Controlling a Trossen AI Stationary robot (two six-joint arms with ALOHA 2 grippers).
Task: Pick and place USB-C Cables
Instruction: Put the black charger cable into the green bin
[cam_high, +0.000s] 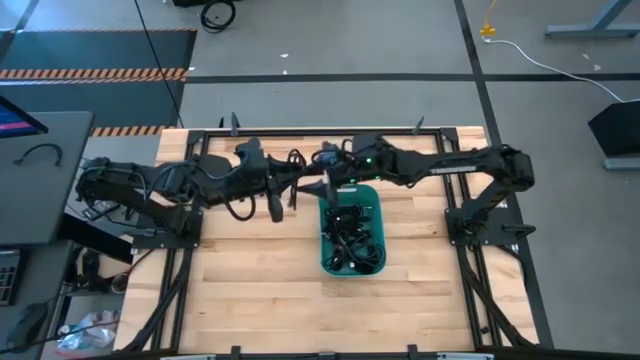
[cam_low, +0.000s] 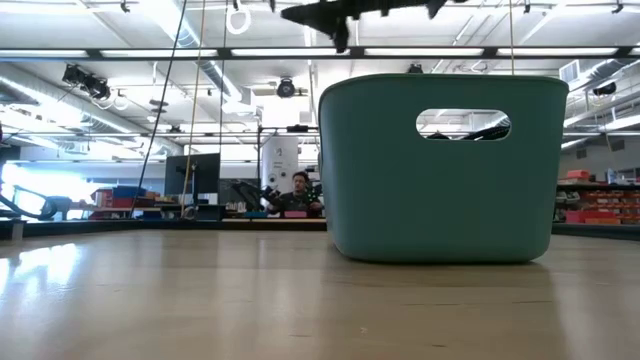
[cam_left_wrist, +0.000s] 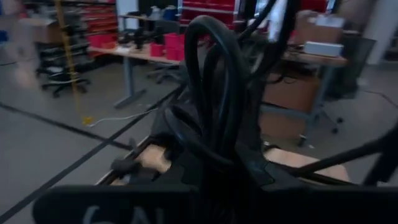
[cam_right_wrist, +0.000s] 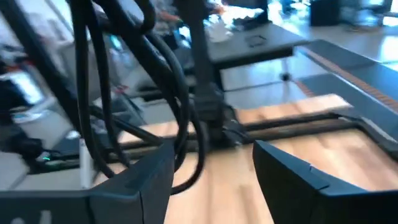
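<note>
1. Sitting on the pale wooden worktop (cam_high: 260, 290): teal plastic tub (cam_high: 352, 235), holding a tangle of short thin black USB-C cables (cam_high: 352, 232).
2. Hovering over the tub's far rim: right end effector (cam_high: 327, 187), fingers standing apart, nothing between them.
3. Hanging just left of the tub: left end effector (cam_high: 274, 205), clamping a looped black cable bundle (cam_left_wrist: 214, 93), loop dangling lengthwise.
4. Judging: tub lying just rightward of the left end effector; right arm nearer for the drop.
</note>
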